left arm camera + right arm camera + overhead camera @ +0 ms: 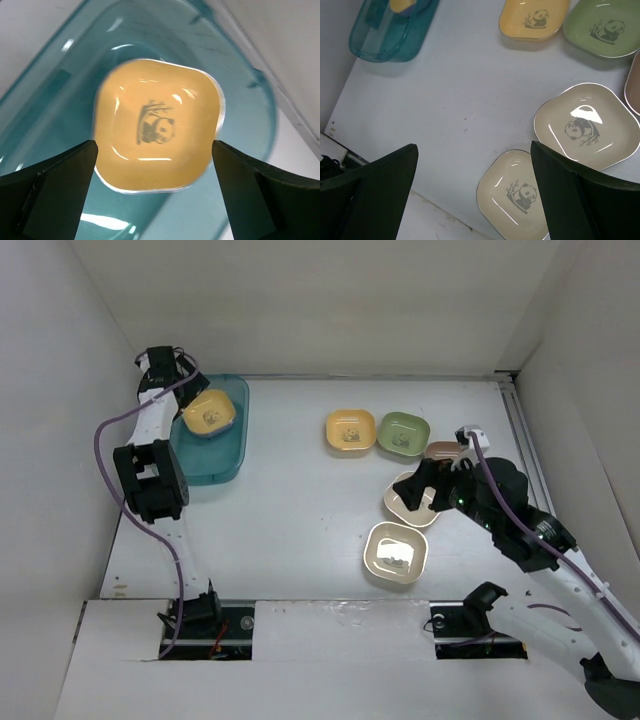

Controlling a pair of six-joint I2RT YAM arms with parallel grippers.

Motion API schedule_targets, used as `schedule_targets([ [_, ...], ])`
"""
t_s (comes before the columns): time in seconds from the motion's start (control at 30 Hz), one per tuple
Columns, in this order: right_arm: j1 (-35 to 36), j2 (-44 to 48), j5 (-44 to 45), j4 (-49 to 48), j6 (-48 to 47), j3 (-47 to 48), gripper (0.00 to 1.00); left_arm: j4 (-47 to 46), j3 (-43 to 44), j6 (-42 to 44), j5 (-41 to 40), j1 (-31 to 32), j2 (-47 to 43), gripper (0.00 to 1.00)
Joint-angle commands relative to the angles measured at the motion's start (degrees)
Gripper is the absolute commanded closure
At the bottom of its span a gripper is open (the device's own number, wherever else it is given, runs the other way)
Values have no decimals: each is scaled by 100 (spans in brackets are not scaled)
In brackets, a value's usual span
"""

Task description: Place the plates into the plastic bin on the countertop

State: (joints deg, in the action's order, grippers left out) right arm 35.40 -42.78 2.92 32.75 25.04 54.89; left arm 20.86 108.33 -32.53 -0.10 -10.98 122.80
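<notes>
where the yellow plate sat inside the plastic bin, its edges were blurred and it looked tilted rather than flat on the floor; the left gripper hung over it with jaws spread wide to either side, gripping nothing as far as i could judge; the right gripper, equally wide and empty, hovered above a beige plate and a cream plate on the countertop; the tilted plate could lean on the bin wall and crowd later ones, or a descending finger could clip a neighbouring rim; no writing was legible, only a panda print.
</notes>
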Motion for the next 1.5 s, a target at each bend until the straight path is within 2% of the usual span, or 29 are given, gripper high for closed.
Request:
schedule_targets([
  [0.0, 64, 173, 94, -190, -96, 57, 0, -91, 127, -51, -254, 438, -1257, 0],
  [0.07, 64, 174, 270, -190, -96, 57, 0, -91, 266, 80, -596, 859, -1434, 0],
  [0.1, 64, 174, 358, -129, -17, 109, 0, 92, 389, 81, -658, 1374, -1435, 0],
  [0.17, 64, 95, 716, -58, 89, 161, 0, 321, 783, 168, -728, 1904, -1129, 0],
  [0.2, 64, 17, 876, 46, 167, 232, 0, 322, 786, 238, -728, 2438, -1031, 0],
  [0.33, 64, -37, 1097, 109, 300, 346, 0, 181, 838, 318, -711, 3487, -425, 0],
  [0.47, 64, 33, 904, 161, 300, 399, 0, -125, 997, 318, -632, 3954, 190, 0],
  [0.6, 64, 156, 781, 213, 247, 399, 0, -364, 918, 265, -492, 3955, 507, 2],
  [0.8, 64, 271, 780, 214, 247, 399, 0, -223, 847, 204, -816, 4060, 911, 6],
  [0.9, 64, 271, 719, 162, 247, 347, 0, -171, 795, 151, -931, 4060, 1139, 22],
  [0.93, 64, 218, 658, 161, 247, 347, 0, -118, 795, 151, -983, 4060, 1219, 30],
  [0.97, 64, 218, 657, 161, 247, 347, 0, -118, 795, 151, -1053, 4060, 1298, 51],
  [1.0, 64, 218, 657, 161, 247, 347, 0, -22, 847, 90, -1054, 4060, 1438, 59],
  [1.07, 64, 218, 605, 109, 247, 347, 0, 32, 847, 89, -1106, 4060, 1492, 61],
  [1.27, 64, 218, 605, 109, 247, 347, 0, 85, 847, 142, -1177, 4060, 1615, 51],
  [1.3, 64, 218, 605, 109, 247, 347, 0, 154, 847, 142, -1229, 4060, 1615, 57],
  [1.4, 64, 218, 605, 109, 247, 347, 0, 461, 900, -33, -1763, 4060, 1493, 100],
  [1.47, 64, 218, 605, 161, 247, 347, 0, 646, 848, -226, -2159, 4060, 1134, 100],
])
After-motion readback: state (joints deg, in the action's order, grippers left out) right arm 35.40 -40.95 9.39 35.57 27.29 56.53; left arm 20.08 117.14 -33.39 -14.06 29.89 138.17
